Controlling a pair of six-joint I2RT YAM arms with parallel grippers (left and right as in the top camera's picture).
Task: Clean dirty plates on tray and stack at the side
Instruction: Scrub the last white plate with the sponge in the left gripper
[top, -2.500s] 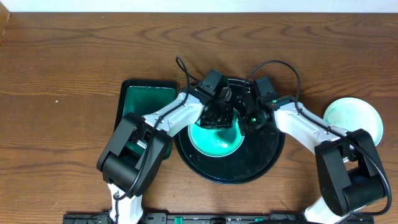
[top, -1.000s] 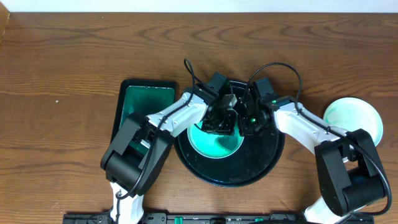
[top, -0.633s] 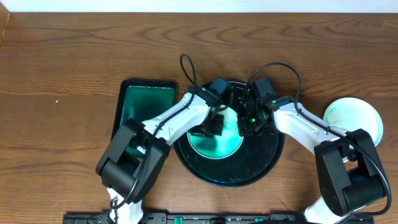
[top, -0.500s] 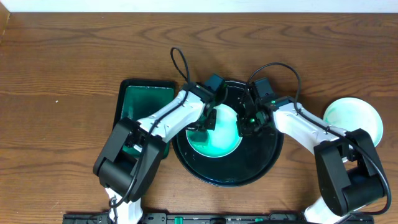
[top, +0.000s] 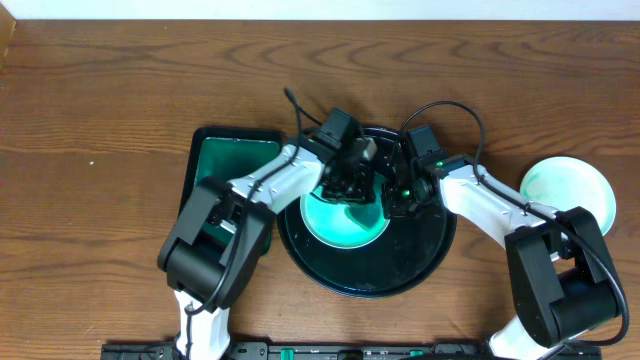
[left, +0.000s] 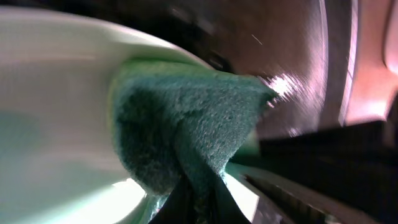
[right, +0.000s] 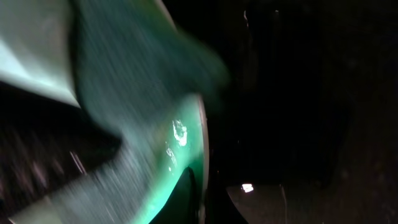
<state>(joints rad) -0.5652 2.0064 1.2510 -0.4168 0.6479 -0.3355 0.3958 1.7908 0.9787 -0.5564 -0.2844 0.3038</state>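
A teal-smeared white plate (top: 340, 225) lies in the round black tray (top: 400, 270). My left gripper (top: 352, 185) hovers over the plate's far edge, shut on a dark green sponge (left: 186, 130) that presses on the plate (left: 56, 93); in the left wrist view the jaws (left: 199, 208) pinch the sponge's lower fold. My right gripper (top: 393, 200) is shut on the plate's right rim (right: 180, 149), one finger on each side of the edge (right: 200, 194). Another white plate (top: 567, 192) with a faint teal tint sits on the table at the far right.
A rectangular dark green tray (top: 230, 165) lies just left of the black tray, under the left arm. Both arms' cables arch over the tray's far side. Bare wooden table surrounds everything.
The left gripper with the sponge swept left across the plate and came back to its far edge. The right gripper stayed on the plate's rim.
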